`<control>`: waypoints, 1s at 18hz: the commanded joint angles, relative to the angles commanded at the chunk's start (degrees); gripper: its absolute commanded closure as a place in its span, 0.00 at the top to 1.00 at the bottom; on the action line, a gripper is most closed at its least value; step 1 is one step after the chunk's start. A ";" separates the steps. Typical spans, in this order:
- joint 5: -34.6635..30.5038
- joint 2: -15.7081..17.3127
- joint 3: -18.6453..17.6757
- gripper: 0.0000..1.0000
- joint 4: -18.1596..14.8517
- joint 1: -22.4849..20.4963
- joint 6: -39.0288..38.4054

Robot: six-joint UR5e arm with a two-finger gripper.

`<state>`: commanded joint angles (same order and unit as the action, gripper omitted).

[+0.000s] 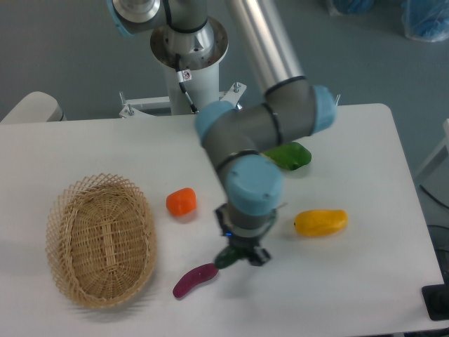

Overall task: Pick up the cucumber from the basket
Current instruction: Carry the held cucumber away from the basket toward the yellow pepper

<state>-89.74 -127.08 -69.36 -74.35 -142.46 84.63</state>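
The cucumber [226, 258] is held in the pincer [242, 255] above the white worktop [365, 175], well apart from the basket [100, 239], which lies at the left. One dark green end of the cucumber is seen, poking out to the left below the arm's blue-capped wrist; most of the rest is hidden by the wrist and pincer. The fingers themselves are largely covered from this view. Just beside the cucumber's end lies a purple eggplant [195, 279]. A bok choy [289, 155] is partly hidden behind the arm. An orange vegetable [181, 201] and a yellow one [320, 222] lie in full view.
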 joint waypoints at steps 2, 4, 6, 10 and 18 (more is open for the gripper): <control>0.00 -2.02 2.38 0.24 -0.18 -0.89 2.11; 0.09 -3.96 3.70 0.23 0.00 -2.29 2.82; 0.70 -5.02 5.11 0.22 -0.26 -3.70 4.74; 2.81 -5.81 5.81 0.22 -0.35 -4.49 6.95; 2.37 -5.72 5.20 0.23 0.17 -4.14 8.45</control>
<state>-87.36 -132.80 -64.16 -74.18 -146.60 93.07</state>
